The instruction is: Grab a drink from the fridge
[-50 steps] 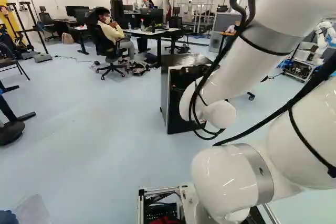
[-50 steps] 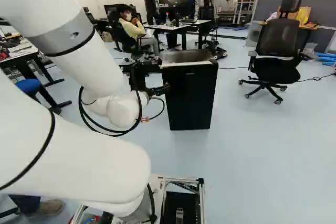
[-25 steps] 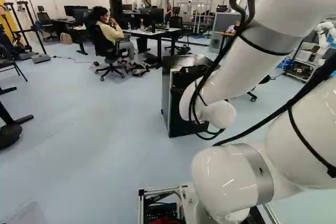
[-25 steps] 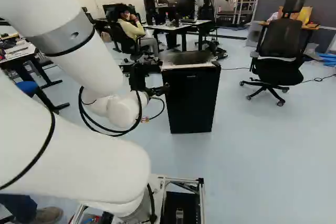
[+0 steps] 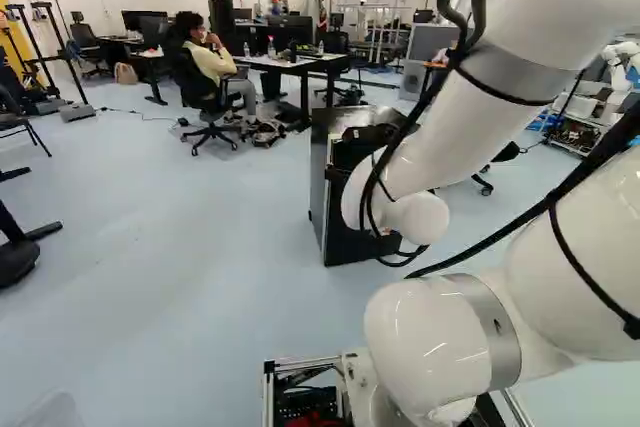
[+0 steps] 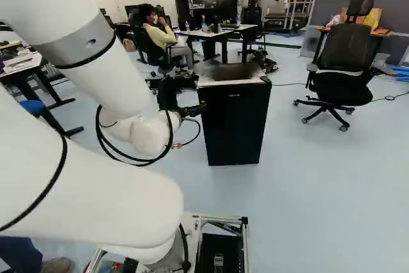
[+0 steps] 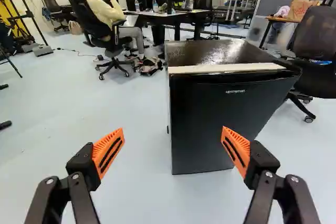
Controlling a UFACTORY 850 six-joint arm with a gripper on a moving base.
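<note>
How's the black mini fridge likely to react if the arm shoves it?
The fridge looks like a rigid box, so I'd expect little flex. It's bulky, so probably heavy and likely to resist a light nudge. The floor looks smooth, so a hard low push might slide it.

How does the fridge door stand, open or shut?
Shut: the door lies along the front of the fridge, and no shelves or inside show in any view.

There is one fridge [image 7: 210, 119]. I see two orange pads [image 7: 113, 136], one brown bag [image 7: 302, 9] and at least three tabletops [image 6: 22, 63]. Chairs [image 6: 340, 52]: five or more. Screens [image 5: 137, 19]: at least three.
</note>
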